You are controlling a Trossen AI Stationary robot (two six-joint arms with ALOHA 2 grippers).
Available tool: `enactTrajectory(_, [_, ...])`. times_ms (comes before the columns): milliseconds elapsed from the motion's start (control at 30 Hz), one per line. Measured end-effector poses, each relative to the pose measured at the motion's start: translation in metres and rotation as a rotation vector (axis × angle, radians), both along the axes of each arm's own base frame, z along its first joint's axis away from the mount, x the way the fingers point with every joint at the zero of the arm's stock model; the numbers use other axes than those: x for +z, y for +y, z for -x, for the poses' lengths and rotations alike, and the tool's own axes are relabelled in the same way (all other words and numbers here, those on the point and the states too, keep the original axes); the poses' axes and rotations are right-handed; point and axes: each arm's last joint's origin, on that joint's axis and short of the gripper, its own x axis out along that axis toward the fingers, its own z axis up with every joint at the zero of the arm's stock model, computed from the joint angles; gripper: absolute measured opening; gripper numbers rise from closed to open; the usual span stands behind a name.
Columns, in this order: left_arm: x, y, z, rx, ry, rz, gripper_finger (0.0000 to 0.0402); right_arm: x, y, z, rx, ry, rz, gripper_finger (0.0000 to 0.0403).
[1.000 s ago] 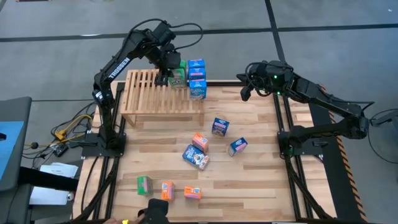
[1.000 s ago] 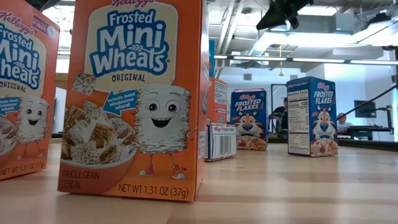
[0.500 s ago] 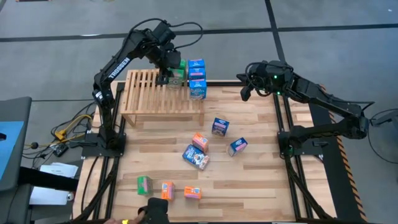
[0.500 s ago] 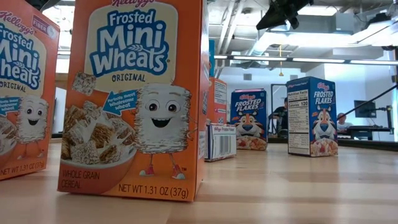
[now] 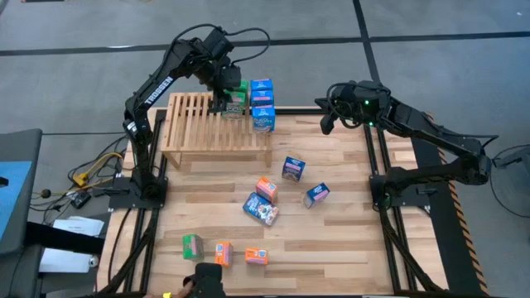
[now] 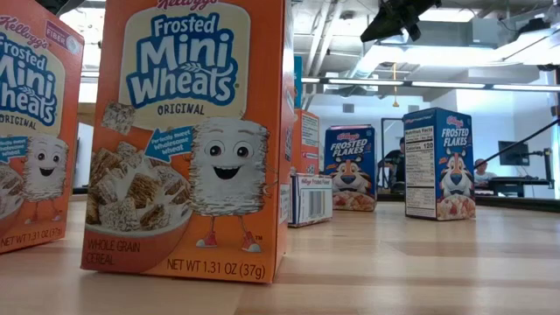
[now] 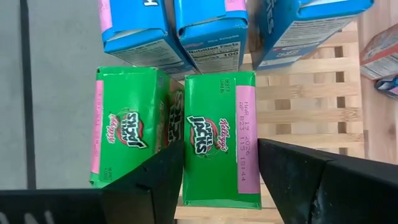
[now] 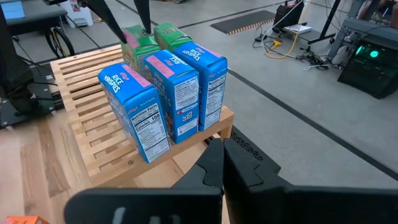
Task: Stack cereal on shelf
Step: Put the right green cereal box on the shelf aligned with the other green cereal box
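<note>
Fingers of the left end effector [image 7: 221, 180] are seen in the left wrist view standing on either side of a small green cardboard cereal box [image 7: 219, 138], with no gap visible at either flank, yet the box is judged to be straddled but no longer gripped. The box is set on the low light-wood slatted shelf [image 5: 195, 132], near its far right corner, touching a second green cardboard box [image 7: 130, 134] on one side and just beside a row of three blue cardboard cereal boxes [image 5: 262, 103]. In the wrist view its long axis runs straight ahead between the fingers, toward the blue row, so a withdrawal would probably have to go straight up or back along that axis to avoid dragging either green box. The right end effector [image 5: 325, 124] is held shut and empty above the table's far right edge, well apart from the shelf. The remaining loose boxes lie on the plank wooden table [image 5: 348, 240]: a blue box [image 5: 292, 168] and another blue box [image 5: 316, 194] nearer the right arm, a third blue box and an orange box [image 5: 266, 189] mid-table, and two orange boxes and a green box [image 5: 192, 245] toward the near edge, closer to the left arm's side.
</note>
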Motion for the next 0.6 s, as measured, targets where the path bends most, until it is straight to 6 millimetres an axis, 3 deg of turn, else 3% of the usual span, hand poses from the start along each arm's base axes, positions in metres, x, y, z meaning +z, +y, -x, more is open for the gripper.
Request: enactTrajectory(600, [0.0019, 0.0024, -0.0022, 0.029, -0.029, -0.024, 0.019, 0.0, 0.0, 0.0, -0.001, -0.001, -0.002, 0.0017])
